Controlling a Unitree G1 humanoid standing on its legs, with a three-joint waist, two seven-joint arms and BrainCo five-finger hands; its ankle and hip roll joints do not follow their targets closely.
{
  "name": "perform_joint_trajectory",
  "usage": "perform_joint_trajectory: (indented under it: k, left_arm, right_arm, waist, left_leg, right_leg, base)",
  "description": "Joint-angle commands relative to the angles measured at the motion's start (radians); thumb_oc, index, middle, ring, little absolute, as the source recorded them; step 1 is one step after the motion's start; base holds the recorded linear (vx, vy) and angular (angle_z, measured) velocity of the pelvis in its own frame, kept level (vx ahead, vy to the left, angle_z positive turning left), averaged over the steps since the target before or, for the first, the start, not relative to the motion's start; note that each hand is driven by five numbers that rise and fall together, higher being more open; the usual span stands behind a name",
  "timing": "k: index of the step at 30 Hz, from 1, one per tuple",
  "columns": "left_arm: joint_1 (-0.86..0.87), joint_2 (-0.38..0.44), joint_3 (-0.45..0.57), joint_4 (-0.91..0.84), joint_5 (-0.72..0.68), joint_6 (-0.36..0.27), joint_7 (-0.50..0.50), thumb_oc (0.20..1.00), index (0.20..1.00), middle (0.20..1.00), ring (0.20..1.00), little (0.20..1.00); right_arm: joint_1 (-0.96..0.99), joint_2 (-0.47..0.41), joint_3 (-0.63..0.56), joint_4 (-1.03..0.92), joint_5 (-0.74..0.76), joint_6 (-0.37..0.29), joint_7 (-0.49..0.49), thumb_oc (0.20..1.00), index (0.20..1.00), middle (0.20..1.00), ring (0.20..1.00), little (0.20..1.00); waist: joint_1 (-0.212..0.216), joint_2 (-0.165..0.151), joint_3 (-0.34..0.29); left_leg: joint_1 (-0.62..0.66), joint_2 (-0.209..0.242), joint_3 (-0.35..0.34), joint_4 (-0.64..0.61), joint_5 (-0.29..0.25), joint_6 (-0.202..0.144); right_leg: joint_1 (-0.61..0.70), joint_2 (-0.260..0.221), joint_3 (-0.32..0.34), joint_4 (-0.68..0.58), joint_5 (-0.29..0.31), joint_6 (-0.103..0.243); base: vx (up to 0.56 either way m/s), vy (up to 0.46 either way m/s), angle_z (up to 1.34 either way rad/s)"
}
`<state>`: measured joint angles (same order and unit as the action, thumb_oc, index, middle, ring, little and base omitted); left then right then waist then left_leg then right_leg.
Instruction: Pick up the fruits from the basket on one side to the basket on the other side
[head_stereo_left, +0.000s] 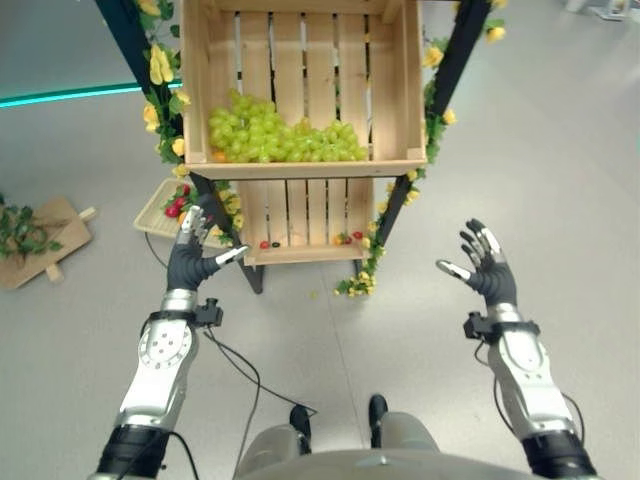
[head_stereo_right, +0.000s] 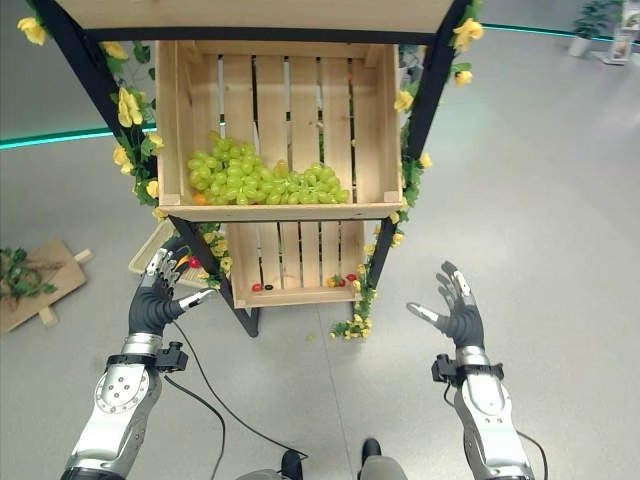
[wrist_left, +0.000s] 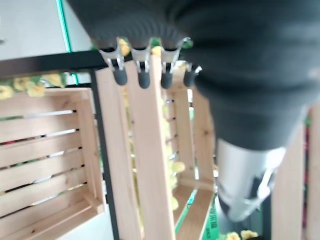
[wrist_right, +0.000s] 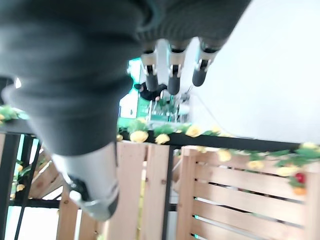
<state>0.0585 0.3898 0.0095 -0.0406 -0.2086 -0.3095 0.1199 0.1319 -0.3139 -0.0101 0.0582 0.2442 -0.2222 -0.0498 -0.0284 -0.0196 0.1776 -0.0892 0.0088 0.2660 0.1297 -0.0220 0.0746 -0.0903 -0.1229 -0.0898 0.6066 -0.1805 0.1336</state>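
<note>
While raised before the wooden crate (head_stereo_left: 300, 80) of green grapes (head_stereo_left: 285, 138), left hand (head_stereo_left: 192, 258) and right hand (head_stereo_left: 488, 268): fingers spread, holding nothing.

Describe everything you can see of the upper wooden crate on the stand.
The upper wooden crate is pale, unpainted slatted wood with gaps between the boards, tilted so its open face looks toward the robot. It rests on a black stand trimmed with yellow flowers. Green grapes are heaped along its lower front edge. Neither hand touches it.
</note>
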Motion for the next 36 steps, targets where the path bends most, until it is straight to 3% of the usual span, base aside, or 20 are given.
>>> perform_joint_trajectory:
  k: [1,2,3,4,5,6,7,8,9,12,13,16,19,21,22,23,28,33,35,36]
  left_arm:
    - [0.014,0.047,0.037,-0.057,0.024,-0.047,0.022,1.000,1.000,1.000,1.000,1.000]
    - [0.007,0.051,0.036,-0.048,0.034,-0.044,0.034,1.000,1.000,1.000,1.000,1.000]
    - [0.006,0.052,0.036,-0.047,0.034,-0.045,0.034,1.000,1.000,1.000,1.000,1.000]
    - [-0.008,0.055,0.044,-0.049,0.028,-0.046,0.058,1.000,1.000,1.000,1.000,1.000]
    - [-0.009,0.055,0.044,-0.049,0.028,-0.046,0.058,1.000,1.000,1.000,1.000,1.000]
    - [-0.005,0.048,0.054,-0.054,0.029,-0.047,0.069,1.000,1.000,1.000,1.000,1.000]
    - [-0.002,0.043,0.057,-0.055,0.025,-0.050,0.069,1.000,1.000,1.000,1.000,1.000]
    - [-0.003,0.042,0.057,-0.055,0.025,-0.051,0.068,1.000,1.000,1.000,1.000,1.000]
    - [0.005,0.026,0.052,-0.043,0.028,-0.052,0.072,1.000,1.000,1.000,1.000,1.000]
    - [0.009,0.017,0.049,-0.030,0.051,-0.048,0.079,1.000,1.000,1.000,1.000,1.000]
    - [0.026,-0.006,0.050,-0.022,0.032,-0.048,0.075,1.000,1.000,1.000,1.000,1.000]
    - [0.029,-0.001,0.057,-0.025,0.066,-0.048,0.071,1.000,1.000,1.000,1.000,1.000]
    - [0.035,-0.017,0.064,-0.035,0.040,-0.065,0.067,1.000,1.000,1.000,1.000,1.000]
    - [0.046,-0.017,0.073,-0.047,0.041,-0.070,0.067,1.000,1.000,1.000,1.000,1.000]
    - [0.051,-0.019,0.072,-0.046,0.038,-0.071,0.066,1.000,1.000,1.000,1.000,1.000]
    - [0.043,-0.017,0.061,-0.045,0.045,-0.069,0.072,1.000,1.000,1.000,1.000,1.000]
    - [0.019,-0.011,0.047,-0.051,0.055,-0.076,0.081,1.000,1.000,1.000,1.000,1.000]
    - [0.006,-0.005,0.028,-0.061,0.071,-0.080,0.076,1.000,1.000,1.000,1.000,1.000]
    - [0.003,-0.005,0.020,-0.076,0.061,-0.087,0.067,1.000,1.000,1.000,1.000,1.000]
    - [0.002,-0.004,0.020,-0.075,0.061,-0.088,0.067,1.000,1.000,1.000,1.000,1.000]
  right_arm:
    - [-0.043,-0.006,-0.038,-0.037,-0.010,-0.042,-0.001,1.000,1.000,1.000,1.000,1.000]
    - [-0.046,-0.008,-0.036,-0.047,-0.010,-0.044,-0.006,1.000,1.000,1.000,1.000,1.000]
    - [-0.047,-0.008,-0.037,-0.047,-0.010,-0.043,-0.006,1.000,1.000,1.000,1.000,1.000]
    - [-0.068,-0.011,-0.020,-0.053,0.002,-0.049,-0.010,1.000,1.000,1.000,1.000,1.000]
    - [-0.068,-0.011,-0.020,-0.053,0.002,-0.049,-0.010,1.000,1.000,1.000,1.000,1.000]
    - [-0.108,-0.029,0.004,-0.058,0.011,-0.056,-0.026,1.000,1.000,1.000,1.000,1.000]
    - [-0.111,-0.041,0.005,-0.060,0.009,-0.059,-0.029,1.000,1.000,1.000,1.000,1.000]
    - [-0.112,-0.042,0.005,-0.059,0.009,-0.059,-0.029,1.000,1.000,1.000,1.000,1.000]
    - [-0.088,-0.059,-0.005,-0.063,0.012,-0.063,-0.027,1.000,1.000,1.000,1.000,1.000]
    - [-0.072,-0.081,-0.011,-0.062,0.004,-0.065,-0.028,1.000,1.000,1.000,1.000,1.000]
    - [-0.042,-0.086,-0.024,-0.066,0.024,-0.071,-0.012,1.000,1.000,1.000,1.000,1.000]
    - [-0.037,-0.104,-0.033,-0.063,0.023,-0.067,-0.005,1.000,1.000,1.000,1.000,1.000]
    - [-0.050,-0.109,-0.020,-0.055,0.031,-0.067,0.007,1.000,1.000,1.000,1.000,1.000]
    - [-0.060,-0.111,-0.012,-0.047,0.028,-0.064,0.010,1.000,1.000,1.000,1.000,1.000]
    - [-0.055,-0.104,-0.013,-0.042,0.027,-0.066,0.011,1.000,1.000,1.000,1.000,1.000]
    - [-0.041,-0.105,-0.020,-0.043,0.018,-0.065,0.009,1.000,1.000,1.000,1.000,1.000]
    - [-0.025,-0.103,-0.047,-0.062,0.022,-0.069,0.013,1.000,1.000,1.000,1.000,1.000]
    - [-0.010,-0.101,-0.067,-0.080,0.020,-0.075,0.013,1.000,1.000,1.000,1.000,1.000]
    - [0.009,-0.111,-0.102,-0.102,0.019,-0.078,0.014,1.000,1.000,1.000,1.000,1.000]
    - [0.008,-0.110,-0.102,-0.103,0.019,-0.077,0.014,1.000,1.000,1.000,1.000,1.000]
  waist:
    - [0.044,-0.032,-0.105]
    - [0.058,-0.054,-0.109]
    - [0.060,-0.053,-0.112]
    - [0.095,-0.060,-0.095]
    - [0.094,-0.060,-0.095]
    - [0.128,-0.052,-0.060]
    - [0.134,-0.040,-0.048]
    - [0.135,-0.036,-0.046]
    - [0.132,-0.013,-0.018]
    - [0.112,0.006,0.003]
    - [0.094,0.008,0.022]
    - [0.078,0.006,0.042]
    - [0.080,-0.025,0.038]
    - [0.077,-0.020,0.021]
    - [0.063,-0.011,0.005]
    - [0.051,0.003,-0.002]
    - [0.006,-0.004,-0.034]
    - [-0.054,-0.009,-0.052]
    - [-0.110,0.001,-0.055]
    - [-0.106,0.001,-0.057]
  left_leg:
    - [-0.068,-0.037,-0.145,-0.009,0.002,-0.028]
    - [-0.134,-0.020,-0.136,0.013,0.041,-0.042]
    - [-0.138,-0.017,-0.135,0.015,0.041,-0.043]
    - [-0.194,0.040,-0.112,0.036,0.082,-0.080]
    - [-0.195,0.041,-0.113,0.036,0.082,-0.080]
    - [-0.232,0.107,-0.097,0.049,0.137,-0.128]
    - [-0.241,0.131,-0.104,0.032,0.180,-0.154]
    - [-0.238,0.135,-0.105,0.028,0.184,-0.157]
    - [-0.221,0.162,-0.144,-0.041,0.249,-0.207]
    - [-0.186,0.185,-0.173,-0.124,0.293,-0.228]
    - [-0.169,0.193,-0.178,-0.156,0.282,-0.227]
    - [-0.160,0.170,-0.178,-0.067,0.225,-0.198]
    - [-0.161,0.001,-0.331,0.186,0.039,-0.166]
    - [-0.123,-0.040,-0.359,0.198,-0.037,-0.138]
    - [-0.093,-0.036,-0.354,0.167,-0.043,-0.129]
    - [-0.064,-0.025,-0.346,0.102,-0.001,-0.135]
    - [-0.016,-0.024,-0.329,0.044,-0.008,-0.136]
    - [0.029,-0.029,-0.290,0.036,-0.058,-0.116]
    - [0.055,-0.013,-0.196,0.045,-0.106,-0.089]
    - [0.052,-0.012,-0.192,0.043,-0.101,-0.090]
  right_leg:
    - [0.189,0.011,0.032,-0.246,0.076,0.029]
    - [0.241,0.033,0.055,-0.285,0.074,0.028]
    - [0.239,0.035,0.056,-0.288,0.076,0.026]
    - [0.270,0.026,-0.050,-0.399,-0.019,-0.015]
    - [0.270,0.027,-0.050,-0.400,-0.018,-0.015]
    - [0.290,0.035,-0.131,-0.509,-0.055,-0.028]
    - [0.296,0.059,-0.121,-0.557,-0.052,-0.036]
    - [0.300,0.064,-0.120,-0.564,-0.046,-0.038]
    - [0.336,0.096,-0.107,-0.644,-0.045,-0.057]
    - [0.368,0.146,-0.094,-0.687,-0.026,-0.077]
    - [0.368,0.160,-0.103,-0.688,-0.022,-0.089]
    - [0.353,0.154,-0.123,-0.690,-0.005,-0.093]
    - [0.297,0.117,-0.098,-0.691,0.036,-0.095]
    - [0.271,0.119,-0.065,-0.685,0.045,-0.093]
    - [0.264,0.125,-0.058,-0.682,0.046,-0.091]
    - [0.262,0.133,-0.059,-0.680,0.051,-0.088]
    - [0.258,0.119,-0.036,-0.674,0.060,-0.082]
    - [0.229,0.106,0.055,-0.659,0.080,-0.075]
    - [0.173,0.105,0.163,-0.619,0.089,-0.056]
    - [0.167,0.105,0.167,-0.618,0.093,-0.056]
  base:
    - [-0.37,-0.205,-0.63]
    - [-0.36,-0.207,-0.55]
    - [-0.59,-0.387,-0.64]
    - [-0.32,-0.228,-0.48]
    - [-0.67,-0.502,-0.67]
    - [-0.51,-0.404,-0.93]
    - [-0.51,-0.412,-1.00]
    - [-0.38,-0.389,-0.69]
    - [-0.31,-0.349,-0.20]
    - [-0.24,-0.312,0.36]
    - [-0.27,-0.269,0.49]
    - [-0.28,-0.216,0.26]
    - [-0.24,-0.117,0.08]
    - [-0.09,-0.014,-0.03]
    - [0.01,0.034,-0.42]
    - [0.04,0.047,-0.54]
    - [0.04,0.050,-0.28]
    - [-0.01,0.077,-0.71]
    - [-0.04,0.166,-1.11]
    - [-0.01,0.074,-0.98]
